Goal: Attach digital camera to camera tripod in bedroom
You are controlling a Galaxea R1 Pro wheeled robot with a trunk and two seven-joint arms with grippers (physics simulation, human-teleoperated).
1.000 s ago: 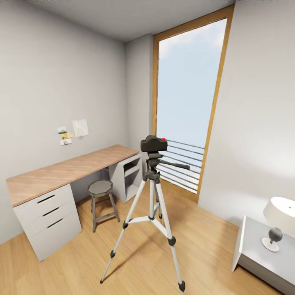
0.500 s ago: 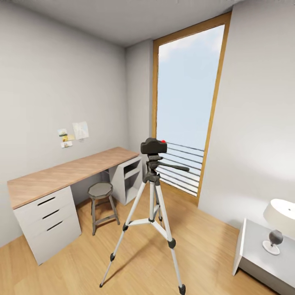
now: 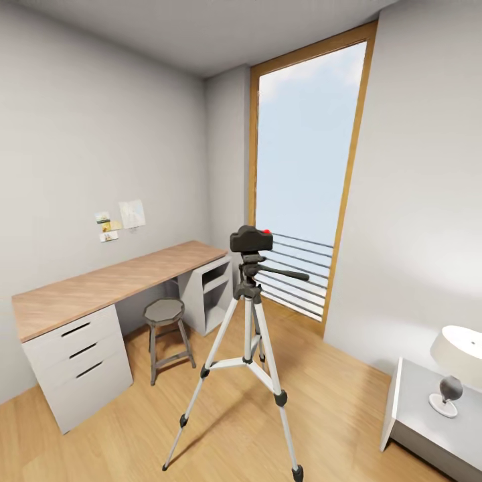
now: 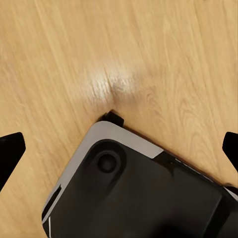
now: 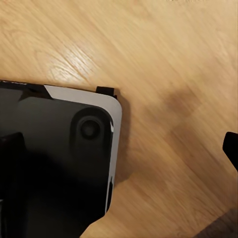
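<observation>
The digital camera (image 3: 250, 238), black and boxy with a red dot on top, sits on the black head of the camera tripod (image 3: 248, 314). The tripod stands on the wood floor in the middle of the bedroom, silver legs spread, its pan handle pointing right. In the left wrist view my left gripper (image 4: 120, 148) is open, its dark fingertips (image 4: 10, 151) far apart over the floor and my own base. The right wrist view shows my right gripper (image 5: 120, 146) open too, one fingertip (image 5: 231, 147) at the frame edge, nothing between the fingers.
A long wood-topped desk (image 3: 100, 284) with drawers runs along the left wall, a round metal stool (image 3: 165, 312) in front of it. A tall wood-framed window (image 3: 304, 174) is behind the tripod. A white nightstand (image 3: 412, 402) with a lamp (image 3: 455, 361) stands at the right.
The head view has shifted a little, so the whole room sits slightly lower and smaller in the picture. The camera and the tripod have not moved.
</observation>
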